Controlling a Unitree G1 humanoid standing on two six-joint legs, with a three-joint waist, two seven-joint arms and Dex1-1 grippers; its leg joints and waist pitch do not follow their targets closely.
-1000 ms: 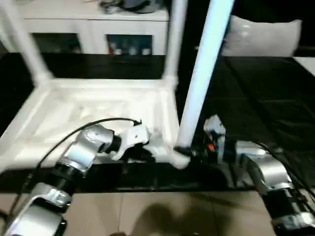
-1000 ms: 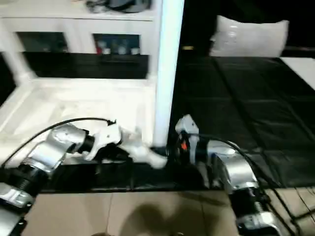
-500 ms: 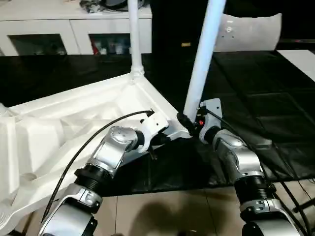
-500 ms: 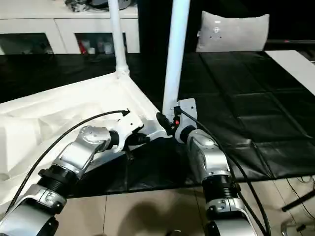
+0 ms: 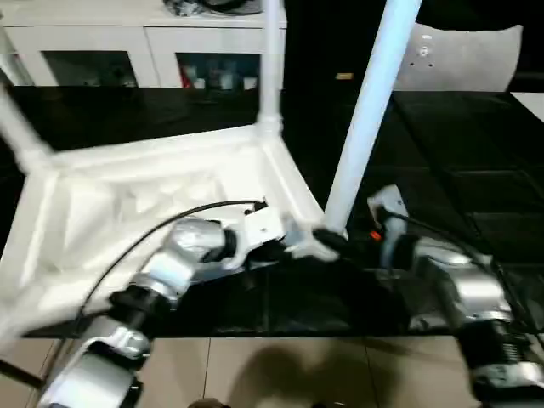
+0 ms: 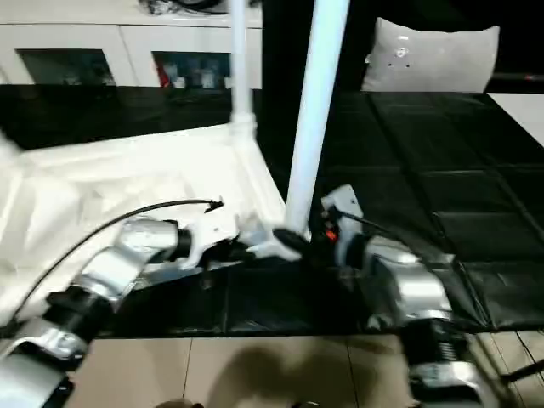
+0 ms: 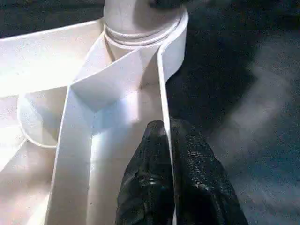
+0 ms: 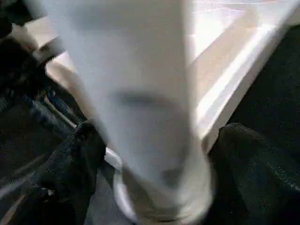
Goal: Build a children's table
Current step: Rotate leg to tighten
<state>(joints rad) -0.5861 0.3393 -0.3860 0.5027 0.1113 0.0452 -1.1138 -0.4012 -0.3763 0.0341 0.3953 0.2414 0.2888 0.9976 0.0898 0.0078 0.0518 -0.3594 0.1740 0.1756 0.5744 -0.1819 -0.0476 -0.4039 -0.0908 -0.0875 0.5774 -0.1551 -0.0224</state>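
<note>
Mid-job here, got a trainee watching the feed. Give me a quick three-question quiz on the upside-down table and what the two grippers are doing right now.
1. True or false: the left gripper is pinching the rim of the tabletop.
2. How do the right gripper's fingers stand at the near corner leg? A) spread on either side of its base B) closed on the far leg C) resting on the cabinet
3. How many legs can be seen standing up from the tabletop?

Key: 1 true. 2 A. 3 three: the near corner leg, the far leg, and one at the far left corner.
</note>
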